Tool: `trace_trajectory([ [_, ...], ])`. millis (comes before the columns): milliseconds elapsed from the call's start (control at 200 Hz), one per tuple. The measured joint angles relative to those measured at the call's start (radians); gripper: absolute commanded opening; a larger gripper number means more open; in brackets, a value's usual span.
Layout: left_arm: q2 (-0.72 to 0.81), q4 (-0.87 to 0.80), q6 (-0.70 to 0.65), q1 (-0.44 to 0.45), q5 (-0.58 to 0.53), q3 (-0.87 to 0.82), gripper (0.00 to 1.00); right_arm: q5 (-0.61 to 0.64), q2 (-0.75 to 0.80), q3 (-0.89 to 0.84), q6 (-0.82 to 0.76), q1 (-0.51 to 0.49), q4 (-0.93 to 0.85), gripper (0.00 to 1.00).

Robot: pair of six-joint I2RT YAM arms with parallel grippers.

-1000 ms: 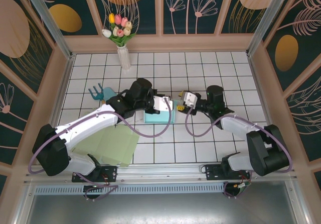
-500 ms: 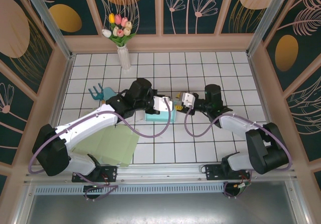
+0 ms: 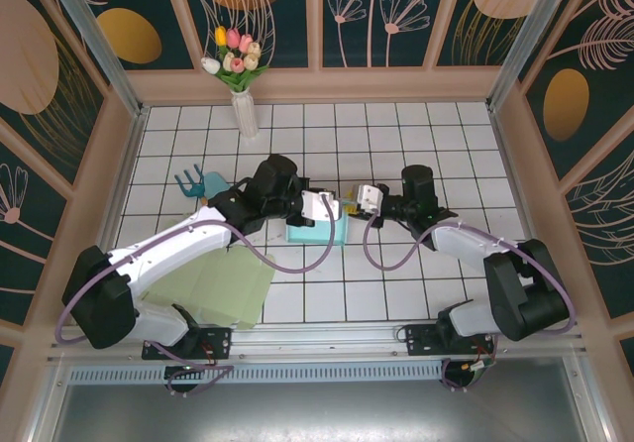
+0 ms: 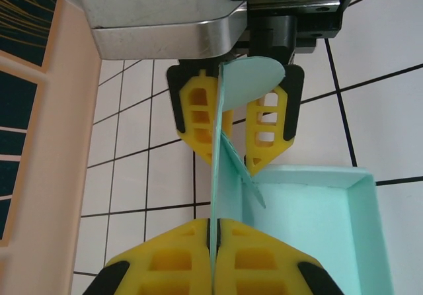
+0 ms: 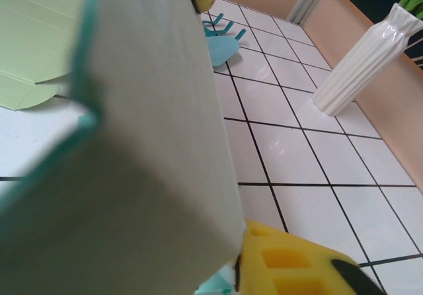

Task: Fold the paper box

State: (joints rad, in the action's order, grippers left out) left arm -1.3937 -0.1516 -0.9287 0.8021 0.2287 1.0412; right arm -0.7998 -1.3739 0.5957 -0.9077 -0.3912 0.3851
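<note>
White glossy tiles cover the table (image 3: 396,135); at its centre sits the teal paper box (image 3: 315,230), thin matte card, tray-shaped; from 10 o'clock the left gripper (image 4: 215,242) pinches one wall, presumably steadying it upright; from 3 o'clock the right gripper (image 4: 232,159) straddles the rounded flap (image 4: 254,77), whether clamped I cannot tell.

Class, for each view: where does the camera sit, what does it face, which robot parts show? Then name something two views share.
Top external: above, behind the bases, looking down; both arms, left gripper and right gripper both at the paper box.
Left wrist: looks along its fingers, shut on the box wall, toward the right gripper.
Right wrist: close against a box flap, vase beyond; one own finger.
Shared: the vase, top external and right wrist.
</note>
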Motion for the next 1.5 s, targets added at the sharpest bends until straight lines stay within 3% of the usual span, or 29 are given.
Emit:
trace_trajectory([
  [90,0.016,0.048,0.035,0.002,-0.013,-0.037,0.00,-0.001,-0.002,0.001,-0.004,0.000,-0.001,0.05],
  [230,0.032,0.144,0.174,0.002,-0.057,-0.097,0.23,0.016,-0.014,0.010,-0.001,0.000,0.000,0.00],
  [350,0.034,0.209,0.377,0.002,-0.134,-0.113,0.29,0.021,-0.026,0.011,0.005,0.008,0.027,0.00],
  [410,0.041,0.220,0.518,0.008,-0.198,-0.114,0.34,0.019,-0.030,0.011,0.013,0.017,0.060,0.00],
  [495,0.071,0.222,0.717,0.016,-0.308,-0.121,0.55,0.015,-0.032,0.011,0.022,0.024,0.100,0.00],
  [646,0.220,0.231,1.083,-0.027,-0.537,-0.153,0.63,0.018,-0.045,-0.007,0.024,0.043,0.101,0.00],
  [746,0.309,0.230,1.221,-0.063,-0.639,-0.153,0.73,0.016,-0.050,-0.021,0.023,0.053,0.093,0.00],
  [891,0.338,0.195,1.325,-0.082,-0.727,-0.134,0.75,0.012,-0.050,-0.023,0.023,0.059,0.090,0.00],
  [1006,0.288,0.168,1.389,-0.183,-0.664,-0.119,0.80,0.003,-0.050,-0.026,0.023,0.063,0.090,0.00],
  [1116,0.183,0.177,1.492,-0.351,-0.486,-0.108,0.83,-0.007,-0.050,-0.033,0.023,0.064,0.089,0.00],
  [1201,0.100,0.199,1.585,-0.426,-0.351,-0.108,0.83,-0.011,-0.051,-0.034,0.022,0.064,0.088,0.00],
  [1361,-0.051,0.184,1.763,-0.432,-0.141,-0.037,0.81,-0.012,-0.063,-0.034,0.015,0.064,0.084,0.00],
  [1501,-0.103,0.178,1.868,-0.424,-0.051,0.000,0.80,-0.013,-0.073,-0.034,0.008,0.065,0.074,0.00],
])
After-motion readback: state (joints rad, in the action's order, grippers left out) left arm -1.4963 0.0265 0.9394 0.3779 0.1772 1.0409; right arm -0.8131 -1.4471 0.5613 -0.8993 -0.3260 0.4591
